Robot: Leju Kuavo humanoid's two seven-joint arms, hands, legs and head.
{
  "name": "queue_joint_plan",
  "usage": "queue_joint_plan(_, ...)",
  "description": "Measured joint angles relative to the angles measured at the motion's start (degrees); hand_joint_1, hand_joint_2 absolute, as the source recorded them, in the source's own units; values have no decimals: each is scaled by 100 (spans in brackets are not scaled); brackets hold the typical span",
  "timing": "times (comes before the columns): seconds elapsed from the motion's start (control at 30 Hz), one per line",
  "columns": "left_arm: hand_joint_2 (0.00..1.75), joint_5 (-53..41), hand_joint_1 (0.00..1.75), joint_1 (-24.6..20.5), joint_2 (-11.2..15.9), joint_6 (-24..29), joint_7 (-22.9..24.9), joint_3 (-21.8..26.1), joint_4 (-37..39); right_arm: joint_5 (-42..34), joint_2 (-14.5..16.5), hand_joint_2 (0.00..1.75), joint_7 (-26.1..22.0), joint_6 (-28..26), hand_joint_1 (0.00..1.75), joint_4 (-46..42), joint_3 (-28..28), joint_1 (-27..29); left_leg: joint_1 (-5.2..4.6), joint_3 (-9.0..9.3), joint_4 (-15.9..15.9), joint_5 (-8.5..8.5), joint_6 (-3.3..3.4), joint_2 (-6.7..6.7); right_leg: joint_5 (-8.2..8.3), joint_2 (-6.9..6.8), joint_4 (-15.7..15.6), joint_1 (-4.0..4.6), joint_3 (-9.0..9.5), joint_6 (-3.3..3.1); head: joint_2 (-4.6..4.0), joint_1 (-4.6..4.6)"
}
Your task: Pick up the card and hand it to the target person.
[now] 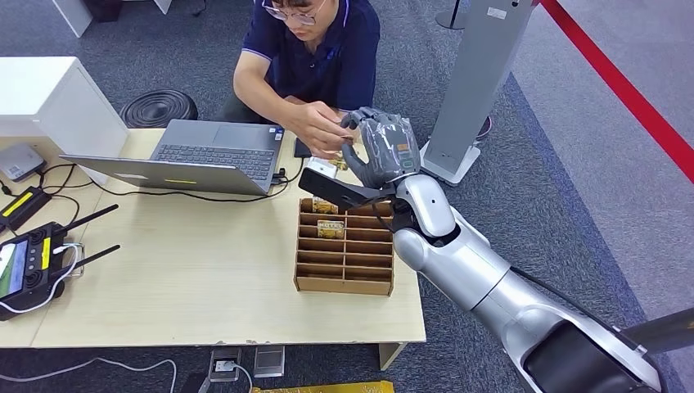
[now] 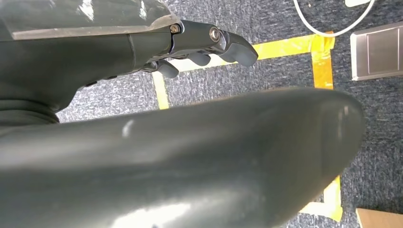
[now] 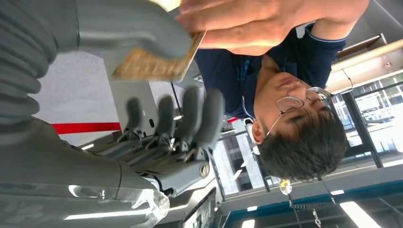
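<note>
The tan card lies flat against the thumb of my right hand, and the person's fingers pinch its far edge. My right hand's fingers stand a little apart from the card, with a gap showing between. In the head view my right hand is raised over the table's far edge, meeting the person's hand. The person sits across the table in a dark blue shirt. My left hand hangs over the carpet with loosely curved fingers and holds nothing.
A brown slotted card box with several cards stands on the wooden table below my right forearm. An open laptop lies at the far left, a black controller at the left edge. A white stand rises to the right.
</note>
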Motion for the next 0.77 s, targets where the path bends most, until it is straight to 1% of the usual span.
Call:
queue_joint_plan(0.2,0,48,0,16,2,25,-29,0,0,-89,-6,175,72,3,0,-55,-4,44,0,2,0,0,0,0,0,0,0,0,0,0,0,-2)
queue_joint_plan(0.37,0,124,0,90,2,113,-51,0,0,-371,-63,175,214,-137,0,-395,-64,296,0,4,0,0,0,1,0,1,-1,0,0,0,0,-3)
queue_joint_plan(0.47,0,190,0,140,2,159,-65,0,0,-888,-129,175,95,-384,0,-735,-179,590,0,5,0,0,0,1,0,1,-2,0,0,0,0,-1)
queue_joint_plan(0.63,0,300,0,194,2,228,-42,5,0,-1992,-301,175,-224,-669,0,-1460,-454,1294,0,6,0,-1,0,1,0,1,-5,0,0,0,0,0)
queue_joint_plan(0.73,0,342,0,208,2,268,-24,11,0,-2352,-440,175,-276,-704,0,-1902,-641,1726,0,6,0,-1,0,1,0,2,-5,0,0,0,0,-1)
queue_joint_plan(0.77,0,347,0,209,2,273,-24,12,0,-2393,-463,175,-274,-706,0,-1972,-673,1793,0,6,0,-1,0,1,0,2,-5,0,0,0,0,-1)
